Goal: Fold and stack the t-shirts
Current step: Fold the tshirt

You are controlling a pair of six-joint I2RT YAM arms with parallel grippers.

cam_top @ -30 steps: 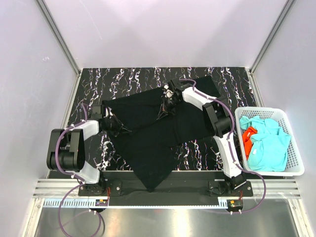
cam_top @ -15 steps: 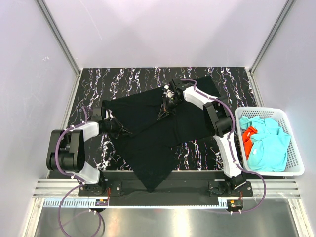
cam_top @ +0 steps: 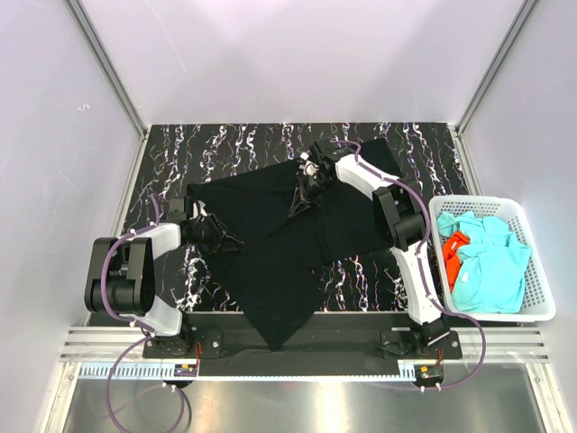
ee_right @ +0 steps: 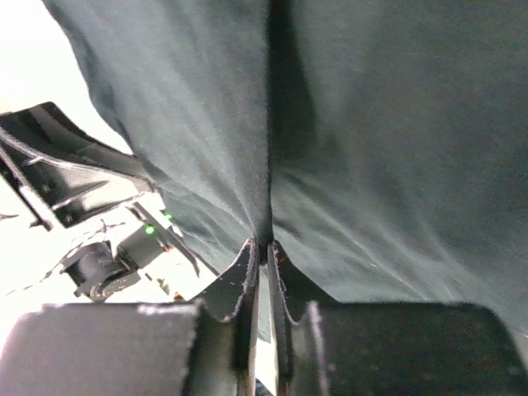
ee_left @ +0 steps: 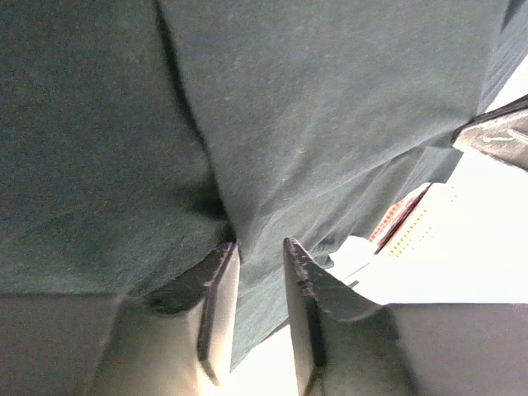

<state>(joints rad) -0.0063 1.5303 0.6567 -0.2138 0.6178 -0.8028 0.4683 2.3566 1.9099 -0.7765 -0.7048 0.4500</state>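
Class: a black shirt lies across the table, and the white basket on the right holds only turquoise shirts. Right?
No. The basket also holds an orange-red shirt among the turquoise shirts, as the top view shows. The rest stands.

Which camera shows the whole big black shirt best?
The top camera: the whole black shirt shows there, with a raised fold between the grippers. Each wrist camera shows only a close patch of its dark cloth.
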